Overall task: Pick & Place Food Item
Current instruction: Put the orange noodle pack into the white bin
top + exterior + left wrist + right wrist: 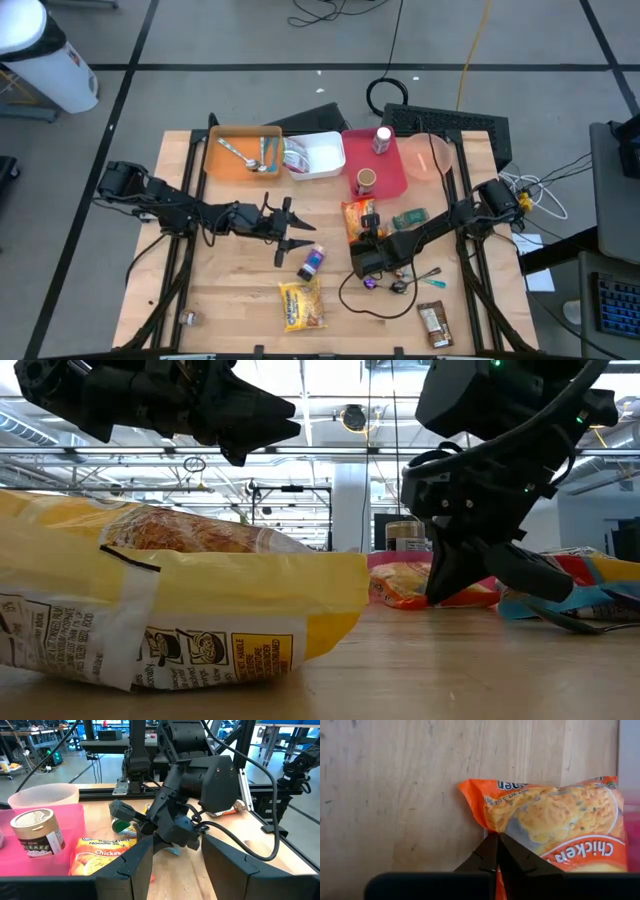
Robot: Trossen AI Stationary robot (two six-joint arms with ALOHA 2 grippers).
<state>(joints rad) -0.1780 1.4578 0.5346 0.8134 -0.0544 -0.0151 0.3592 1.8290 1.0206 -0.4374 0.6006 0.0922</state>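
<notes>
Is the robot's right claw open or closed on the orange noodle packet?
Closed. The right gripper fingertips meet on the edge of the noodle packet.

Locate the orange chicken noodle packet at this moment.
In the high view the orange chicken noodle packet lies right of the table's centre, just below the red tray and left of a green packet; the right gripper is shut on its edge.

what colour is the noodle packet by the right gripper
Orange, with a yellow noodle picture and white lettering; the noodle packet shows best in the right wrist view.

Overhead, table-level – two wrist close-ups
</notes>
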